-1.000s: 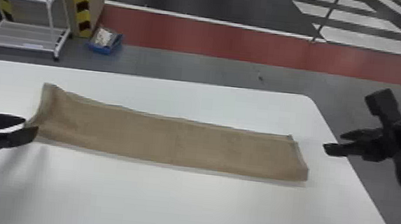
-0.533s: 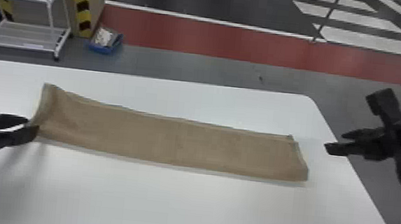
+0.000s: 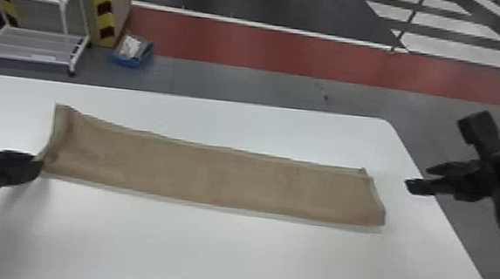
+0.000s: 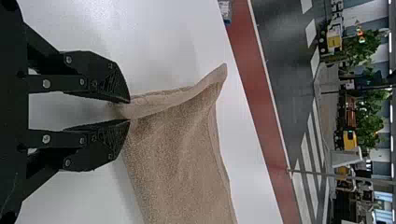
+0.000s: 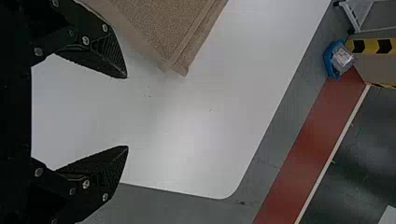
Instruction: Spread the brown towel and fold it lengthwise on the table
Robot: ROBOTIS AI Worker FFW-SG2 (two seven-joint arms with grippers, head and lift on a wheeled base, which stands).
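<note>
Across the white table (image 3: 224, 257) lies the brown towel (image 3: 215, 175) as a long strip running left to right. At its near left corner my left gripper (image 3: 37, 163) has its fingers together on the edge. The left wrist view shows this left gripper (image 4: 130, 111) shut on the corner of the towel (image 4: 173, 149), with the end edge slightly raised. Off the towel's right end, over the table's right edge, is my right gripper (image 3: 417, 179). In the right wrist view the right gripper (image 5: 127, 112) is wide open with nothing between its fingers, beside the towel's end (image 5: 163, 28).
Beyond the table's far edge, a white rack (image 3: 30, 43) and a blue bin (image 3: 132, 53) stand on the floor at the left. Bare tabletop lies in front of and behind the towel. The table's right edge slopes down below the right arm.
My left gripper has closed on the towel's near left corner; its fingers stood apart there before. The right arm and the rest of the towel look the same.
</note>
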